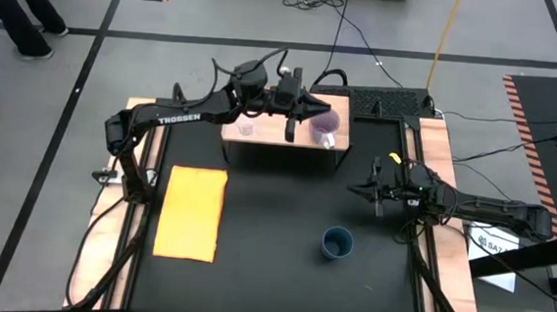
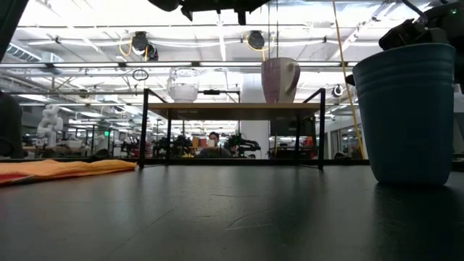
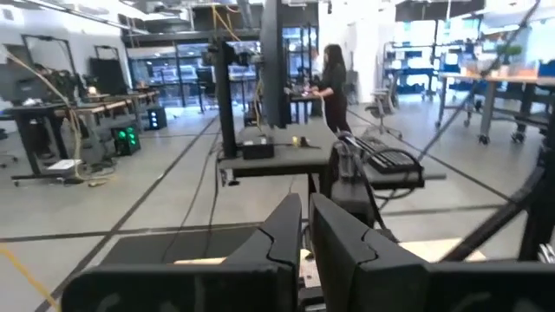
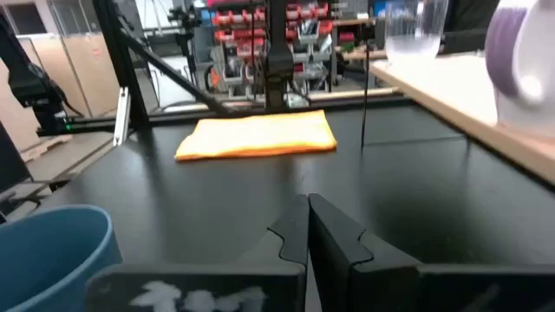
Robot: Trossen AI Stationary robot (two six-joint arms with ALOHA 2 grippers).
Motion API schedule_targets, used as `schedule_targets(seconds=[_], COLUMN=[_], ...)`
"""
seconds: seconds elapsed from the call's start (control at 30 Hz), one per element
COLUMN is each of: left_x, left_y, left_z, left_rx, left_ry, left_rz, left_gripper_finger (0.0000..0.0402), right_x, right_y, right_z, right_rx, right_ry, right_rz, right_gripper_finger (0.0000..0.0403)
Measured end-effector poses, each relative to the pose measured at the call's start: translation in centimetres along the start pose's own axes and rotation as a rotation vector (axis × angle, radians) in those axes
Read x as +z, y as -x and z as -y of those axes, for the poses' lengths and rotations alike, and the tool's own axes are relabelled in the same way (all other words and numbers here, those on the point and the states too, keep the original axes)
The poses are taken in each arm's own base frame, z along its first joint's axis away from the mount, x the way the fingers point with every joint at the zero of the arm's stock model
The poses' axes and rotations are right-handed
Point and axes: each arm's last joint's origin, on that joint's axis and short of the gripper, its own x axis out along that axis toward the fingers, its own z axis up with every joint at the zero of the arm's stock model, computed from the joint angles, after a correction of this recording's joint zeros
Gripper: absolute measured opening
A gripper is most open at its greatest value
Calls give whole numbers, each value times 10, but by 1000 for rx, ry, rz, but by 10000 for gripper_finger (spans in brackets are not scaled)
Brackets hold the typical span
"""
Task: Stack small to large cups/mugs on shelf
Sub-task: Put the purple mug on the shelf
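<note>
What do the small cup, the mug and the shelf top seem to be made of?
The small cup looks like clear glass: the room behind shows through it. The mug looks like glazed ceramic, pale purple and opaque with a soft shine, though coated plastic is possible. The shelf top looks like light unpainted wood, matte, and it rests on thin black legs that look like metal.

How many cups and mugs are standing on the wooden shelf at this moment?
2: the small glass cup and the purple mug stand on the shelf; the blue cup is on the table.
</note>
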Motion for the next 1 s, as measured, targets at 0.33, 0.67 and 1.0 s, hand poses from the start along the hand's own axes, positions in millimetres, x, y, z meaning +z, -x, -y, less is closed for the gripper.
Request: schedule_targets(seconds=[0.33,0.67,1.0], left_x=[-12,13,26], left_y=[1,-18,-2], left_z=[-55,-72,-72], left_rx=[46,-71,-60], left_ry=[160,160,109], left_rz=[-81,-233,-410], left_gripper_finger=[33,33,33], right_x=[5,3,-1], right_y=[0,0,0], right_z=[0,0,0], right_rx=[4,4,0], right_ry=[-5,-16,-25], right_rz=[46,32,-5], right_gripper_finger=[0,0,0])
